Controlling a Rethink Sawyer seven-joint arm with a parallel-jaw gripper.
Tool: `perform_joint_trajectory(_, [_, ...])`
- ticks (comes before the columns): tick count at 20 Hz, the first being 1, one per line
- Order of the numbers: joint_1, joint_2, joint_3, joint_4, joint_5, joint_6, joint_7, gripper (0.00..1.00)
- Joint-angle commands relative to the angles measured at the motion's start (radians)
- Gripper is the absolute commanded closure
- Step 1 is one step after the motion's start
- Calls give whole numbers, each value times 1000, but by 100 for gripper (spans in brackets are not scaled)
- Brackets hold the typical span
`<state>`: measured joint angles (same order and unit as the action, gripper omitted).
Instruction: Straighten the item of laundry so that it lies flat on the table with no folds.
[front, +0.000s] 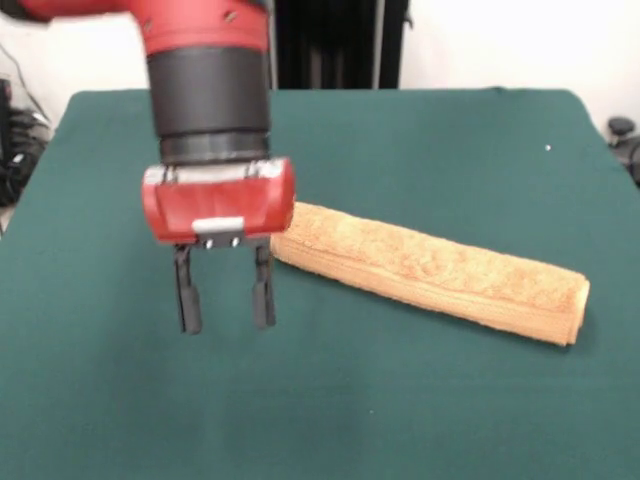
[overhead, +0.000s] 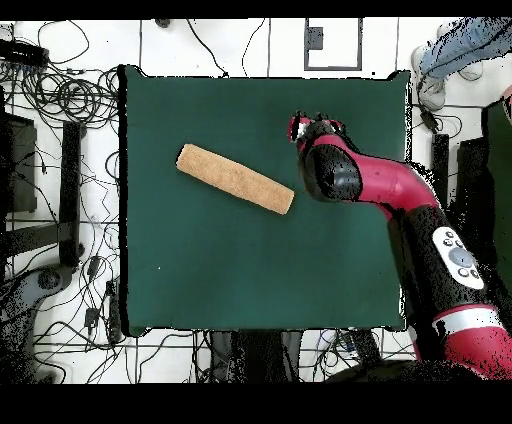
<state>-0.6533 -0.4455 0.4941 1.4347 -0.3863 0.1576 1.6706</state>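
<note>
My black two-fingered gripper (front: 225, 300) hangs with jaws apart and empty, just left of the orange-tan terry towel (front: 430, 270), which lies folded into a long narrow bundle mid-way across the dark green felt table (front: 400, 400). I fear pinching all layers together, dragging the bundle instead of unfolding it.

Legible text, labels, brands, numbers, signs: none. No readable marking stands on the arm (front: 210, 90), the claw (front: 226, 300), the towel (front: 430, 270) or the worktop (front: 400, 400) in either view.
</note>
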Motion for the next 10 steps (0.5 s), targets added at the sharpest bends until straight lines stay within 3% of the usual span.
perform_joint_trajectory(1, [23,232,158,21,187,159,150,0])
perform_joint_trajectory(4, [96,187,54,19,277,173,261,0])
perform_joint_trajectory(8, [186,170,-56,-41,292,258,184,0])
perform_joint_trajectory(10, [198,175,-64,-49,285,267,142,0])
